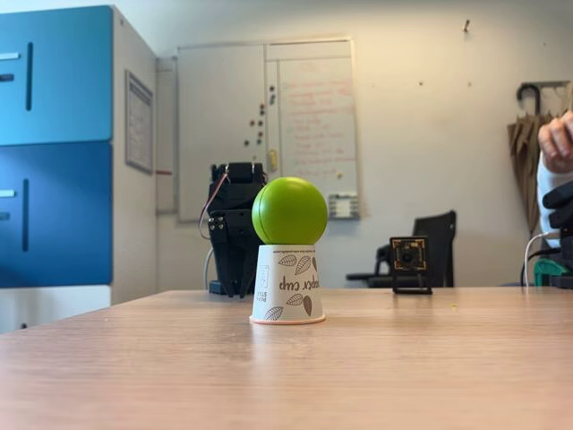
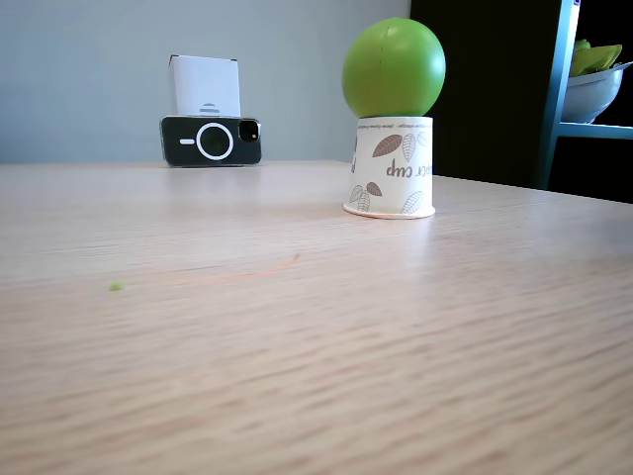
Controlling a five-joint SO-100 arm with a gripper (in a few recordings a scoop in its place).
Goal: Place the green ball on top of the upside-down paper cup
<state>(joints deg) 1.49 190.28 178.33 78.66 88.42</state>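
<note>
The green ball (image 1: 289, 210) (image 2: 394, 67) rests on the flat base of the upside-down paper cup (image 1: 286, 287) (image 2: 391, 168), which stands rim-down on the wooden table (image 1: 269, 376) (image 2: 247, 327). Nothing else touches the ball. My black arm (image 1: 235, 224) stands folded at the table's far edge, behind the cup and slightly left of it, well apart from it. Its gripper (image 1: 235, 269) hangs down in dark silhouette, and how its jaws stand is not readable.
A small camera on a stand (image 1: 410, 262) sits at the far edge, right of the cup. A phone (image 2: 211, 140) leans on a white box (image 2: 205, 87) at the table's back. A person's hand (image 1: 557, 141) shows at the right edge. Blue cabinets (image 1: 55, 143) stand at the left.
</note>
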